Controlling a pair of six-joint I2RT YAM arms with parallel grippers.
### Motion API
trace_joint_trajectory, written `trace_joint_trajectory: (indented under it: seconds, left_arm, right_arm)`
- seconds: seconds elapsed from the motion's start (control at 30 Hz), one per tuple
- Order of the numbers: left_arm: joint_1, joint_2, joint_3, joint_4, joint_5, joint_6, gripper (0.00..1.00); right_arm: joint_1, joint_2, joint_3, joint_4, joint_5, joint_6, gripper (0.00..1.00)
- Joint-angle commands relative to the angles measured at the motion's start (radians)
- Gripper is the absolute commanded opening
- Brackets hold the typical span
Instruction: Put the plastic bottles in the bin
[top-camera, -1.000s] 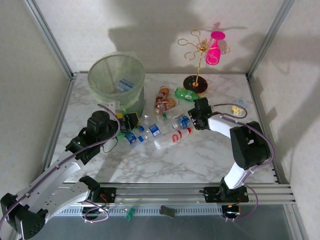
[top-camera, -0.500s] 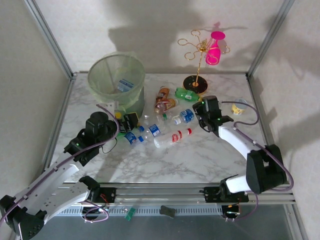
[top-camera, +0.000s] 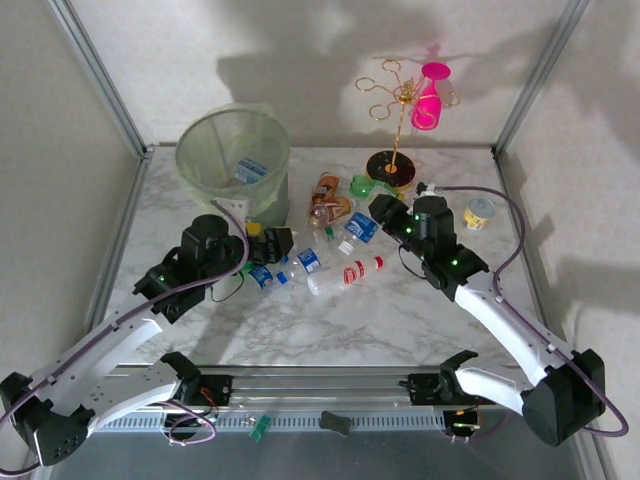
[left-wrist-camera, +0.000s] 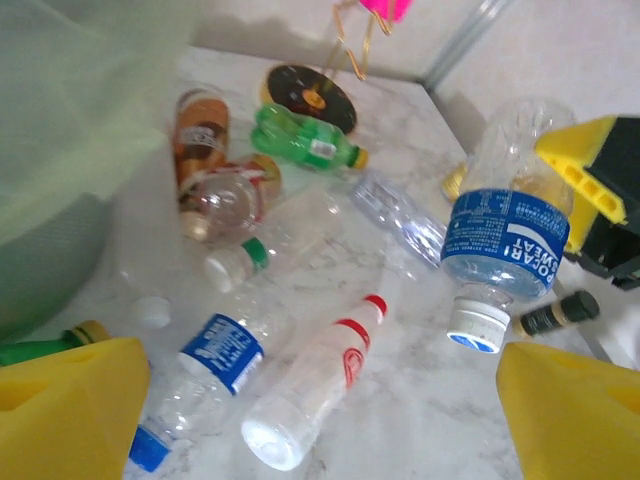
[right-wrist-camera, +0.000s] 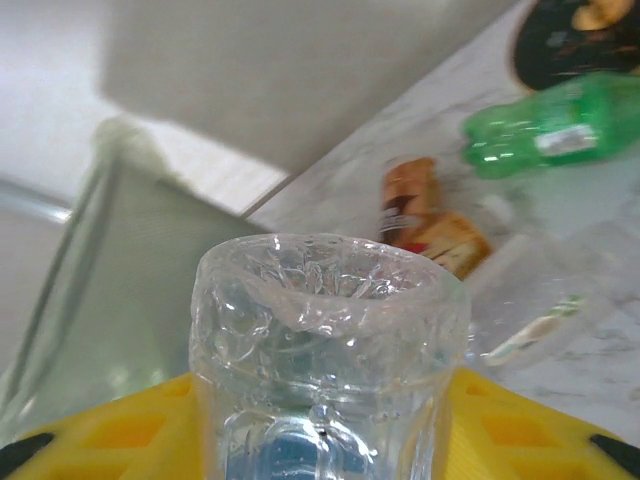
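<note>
Since a moment ago my right arm has reached forward, lifting a blue-labelled bottle (top-camera: 362, 228). Upper left, the bin (top-camera: 197, 172) stands on the marble table (top-camera: 400, 320); my left pincer (top-camera: 272, 243) gapes above loose bottles (top-camera: 345, 275); centre-right, my right pincer (top-camera: 382, 211) clamps that bottle; white walls (top-camera: 200, 50) behind.

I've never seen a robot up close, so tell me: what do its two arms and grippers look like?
Both arms, the left arm and the right arm, have white links joined by black rounded joints, with thin purple cables looping alongside and small green lights. The left gripper and right gripper are black, with bright yellow fingers.
</note>
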Motion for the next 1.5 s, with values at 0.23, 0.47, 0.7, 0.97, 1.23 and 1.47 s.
trace_joint_trajectory:
  seconds: [0.23, 0.47, 0.7, 0.97, 1.23, 1.47]
  left_arm:
    - [-0.083, 0.123, 0.052, 0.025, 0.218, 0.001, 0.95]
    - [-0.103, 0.194, 0.077, 0.036, 0.267, 0.003, 0.95]
    - [-0.108, 0.23, 0.089, 0.059, 0.335, -0.003, 0.96]
    - [-0.121, 0.249, 0.104, 0.071, 0.358, 0.002, 0.85]
    - [-0.12, 0.22, 0.115, 0.057, 0.318, 0.015, 0.49]
    - [-0.118, 0.195, 0.131, 0.007, 0.243, 0.029, 0.47]
  right_arm:
    - [0.119, -0.002, 0.039, 0.053, -0.165, -0.157, 0.48]
    - [0.161, 0.004, 0.031, 0.09, -0.233, -0.151, 0.48]
    - [0.19, -0.004, 0.019, 0.115, -0.295, -0.135, 0.49]
    - [0.214, 0.02, 0.022, 0.139, -0.307, -0.122, 0.49]
    - [0.217, 0.019, 0.018, 0.119, -0.271, -0.132, 0.72]
    - [0.217, -0.02, 0.052, 0.016, -0.139, -0.159, 0.96]
